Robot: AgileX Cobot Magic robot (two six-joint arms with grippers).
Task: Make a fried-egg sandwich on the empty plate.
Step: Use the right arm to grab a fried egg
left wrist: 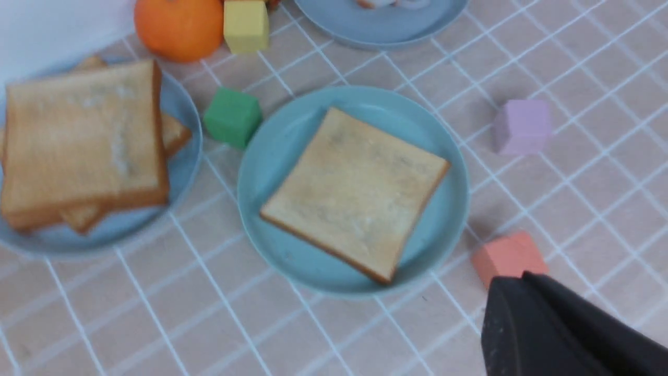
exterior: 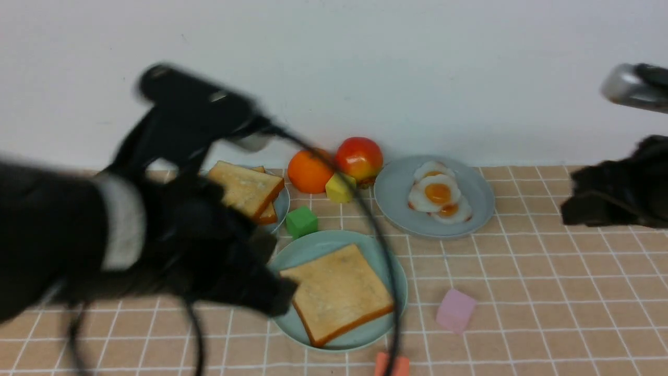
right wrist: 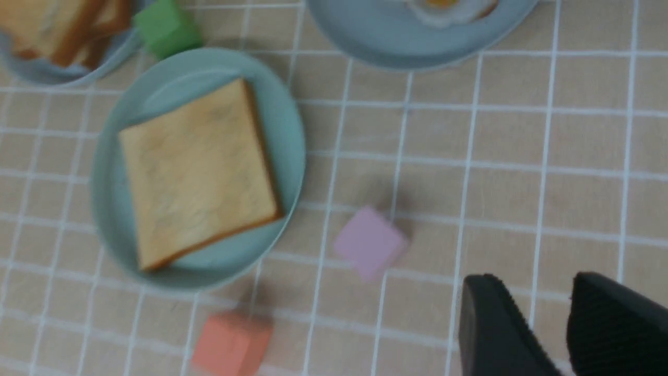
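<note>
Teal plate [exterior: 313,246], mid-worktop toward the near edge, holds one toast slice [exterior: 338,292]. Egg likely next. Left pincer [left wrist: 514,287] closed, empty; right pincer [right wrist: 537,292] open, empty. Pinch top fried egg [exterior: 437,193] by its white off grey plate [exterior: 396,214] near the back edge, then centre it on the toast.

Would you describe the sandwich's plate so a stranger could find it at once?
On the checked tablecloth, look in front of the green cube. The teal plate there holds one toast slice, whereas the greyer toast plate carries a stack and the egg plate eggs.
</note>
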